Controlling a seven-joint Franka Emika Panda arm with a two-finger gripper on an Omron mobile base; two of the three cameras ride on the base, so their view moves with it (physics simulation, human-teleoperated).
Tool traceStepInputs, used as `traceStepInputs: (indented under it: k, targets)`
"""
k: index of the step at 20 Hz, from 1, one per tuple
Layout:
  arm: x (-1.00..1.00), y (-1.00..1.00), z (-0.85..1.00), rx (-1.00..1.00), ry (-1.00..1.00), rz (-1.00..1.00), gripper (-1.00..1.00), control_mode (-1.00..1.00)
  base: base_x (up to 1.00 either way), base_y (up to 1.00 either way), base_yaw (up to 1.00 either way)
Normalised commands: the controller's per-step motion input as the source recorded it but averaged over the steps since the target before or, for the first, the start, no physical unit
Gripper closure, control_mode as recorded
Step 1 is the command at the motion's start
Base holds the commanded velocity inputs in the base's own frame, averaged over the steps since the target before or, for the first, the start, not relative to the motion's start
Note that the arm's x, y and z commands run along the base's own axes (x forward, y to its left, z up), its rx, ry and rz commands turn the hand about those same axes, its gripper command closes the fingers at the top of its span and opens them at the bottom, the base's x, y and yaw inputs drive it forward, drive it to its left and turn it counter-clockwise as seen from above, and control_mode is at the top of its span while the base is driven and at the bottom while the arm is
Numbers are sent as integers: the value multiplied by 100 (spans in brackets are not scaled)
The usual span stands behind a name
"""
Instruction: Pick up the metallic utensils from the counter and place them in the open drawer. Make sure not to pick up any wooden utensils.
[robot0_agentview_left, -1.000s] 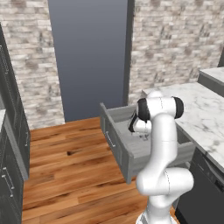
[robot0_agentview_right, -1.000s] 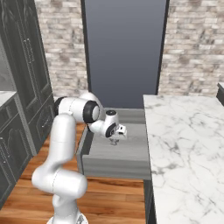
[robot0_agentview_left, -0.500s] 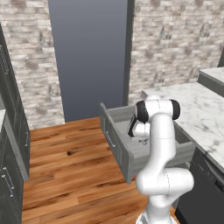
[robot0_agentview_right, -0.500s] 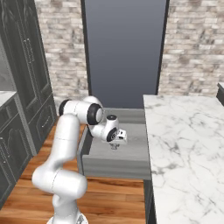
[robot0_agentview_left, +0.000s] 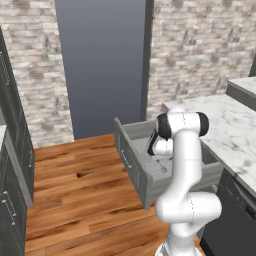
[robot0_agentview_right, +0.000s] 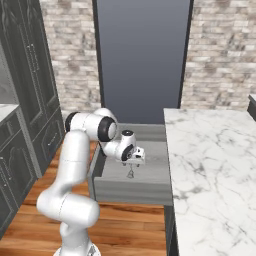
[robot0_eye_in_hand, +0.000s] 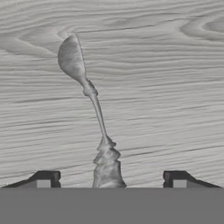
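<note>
over the grey wood-grain drawer (robot0_agentview_right: 150, 186) floor, the claw (robot0_eye_in_hand: 111, 178) gapes wide above the metal spoon (robot0_eye_in_hand: 87, 116).

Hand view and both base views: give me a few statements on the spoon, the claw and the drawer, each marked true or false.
1. The claw is open, its fingertips standing wide apart. True.
2. The grey metal spoon is clamped between the fingertips. False: it sits between them with a gap on either side.
3. The claw is over the open drawer. True.
4. The spoon is tan wood. False: it is grey metal.
5. The drawer is pushed shut. False: it stands pulled out beside the marble counter.
</note>
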Motion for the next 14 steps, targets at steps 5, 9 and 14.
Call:
traceStepInputs:
  k: [5,9,14]
  targets:
    - [0,2,75,0,0,0,-100,-100,0,0,0]
    - [-21,1,89,0,0,0,-100,-100,0,0,0]
    - [-58,0,94,0,-8,0,-100,-100,0,0,0]
